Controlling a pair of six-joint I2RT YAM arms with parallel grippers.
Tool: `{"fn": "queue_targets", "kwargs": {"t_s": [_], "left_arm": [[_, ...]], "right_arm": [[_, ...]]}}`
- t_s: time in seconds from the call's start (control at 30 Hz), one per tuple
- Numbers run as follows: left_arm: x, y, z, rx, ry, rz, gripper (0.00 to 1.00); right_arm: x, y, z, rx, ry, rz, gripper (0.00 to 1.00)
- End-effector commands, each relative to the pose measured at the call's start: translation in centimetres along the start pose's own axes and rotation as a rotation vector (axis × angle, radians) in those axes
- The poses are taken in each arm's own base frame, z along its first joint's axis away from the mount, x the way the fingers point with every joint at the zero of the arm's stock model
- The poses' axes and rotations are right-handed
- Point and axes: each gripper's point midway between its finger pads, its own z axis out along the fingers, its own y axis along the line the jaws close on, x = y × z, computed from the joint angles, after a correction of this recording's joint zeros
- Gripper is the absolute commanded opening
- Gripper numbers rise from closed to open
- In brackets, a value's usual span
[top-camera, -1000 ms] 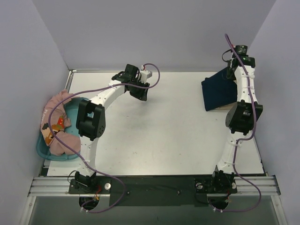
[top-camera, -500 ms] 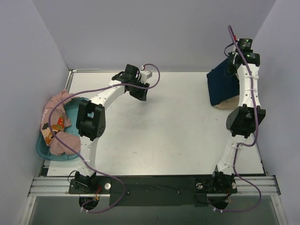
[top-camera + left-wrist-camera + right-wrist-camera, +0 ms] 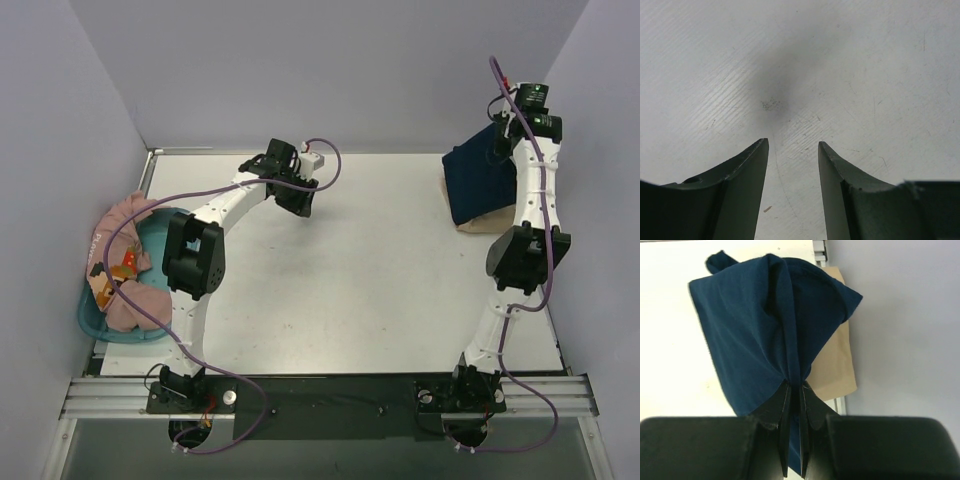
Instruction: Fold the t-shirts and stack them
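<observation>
My right gripper [image 3: 497,143] [image 3: 795,386] is shut on the dark navy t-shirt [image 3: 478,184] [image 3: 760,325] and holds it lifted at the far right of the table, so it hangs from the pinch. The folded tan-beige t-shirt [image 3: 487,220] [image 3: 835,367] lies flat under it by the right wall. The pink t-shirt [image 3: 128,265] with a small orange print is bunched in the teal tub at the left. My left gripper [image 3: 303,203] [image 3: 792,145] is open and empty, low over bare table at the far centre-left.
The teal tub [image 3: 92,318] sits at the table's left edge. Purple-grey walls close in the left, back and right sides. The white table [image 3: 350,280] has a metal rail along its near edge.
My right gripper has moved higher with the navy shirt, holding it over the tan shirt. The left arm has not moved.
</observation>
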Motion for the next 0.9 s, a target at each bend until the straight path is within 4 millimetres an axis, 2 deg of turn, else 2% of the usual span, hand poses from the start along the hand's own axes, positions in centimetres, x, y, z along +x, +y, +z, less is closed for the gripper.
{"fn": "queue_targets", "kwargs": {"t_s": [0.0,0.1,0.3,0.43,0.53,0.6,0.67,0.73,0.87], "left_arm": [[-1.3,0.3,-2.1,-0.031,-0.036,0.043,0.54],[-1.2,0.8,-2.6,-0.054,-0.016,0.069,0.54],[-1.9,0.8,-3.8,-0.065,-0.016,0.101,0.55],[-1.6,1.0,-4.3,-0.068,0.004,0.120,0.55],[-1.4,1.4,-4.6,-0.077,0.017,0.122,0.55],[-1.4,1.6,-4.7,-0.082,0.019,0.121,0.55],[-1.3,1.6,-4.7,-0.082,0.021,0.120,0.55],[-1.2,1.5,-4.6,-0.076,0.024,0.118,0.55],[-1.2,1.4,-4.8,-0.073,0.025,0.119,0.55]], "right_arm": [[1.7,-3.7,3.1,0.102,0.046,-0.086,0.00],[2.8,-5.7,4.8,0.131,0.071,-0.092,0.00],[4.3,-6.4,8.3,0.134,0.084,-0.119,0.00],[5.3,-7.9,10.1,0.210,0.110,-0.162,0.00],[5.4,-9.3,10.9,0.268,0.097,-0.169,0.00],[4.5,-10.4,10.9,0.313,0.064,-0.160,0.01],[3.7,-11.1,10.9,0.350,0.030,-0.163,0.21],[3.8,-12.3,10.4,0.418,0.040,-0.179,0.57],[3.0,-13.5,8.2,0.497,0.037,-0.148,0.67]]}}
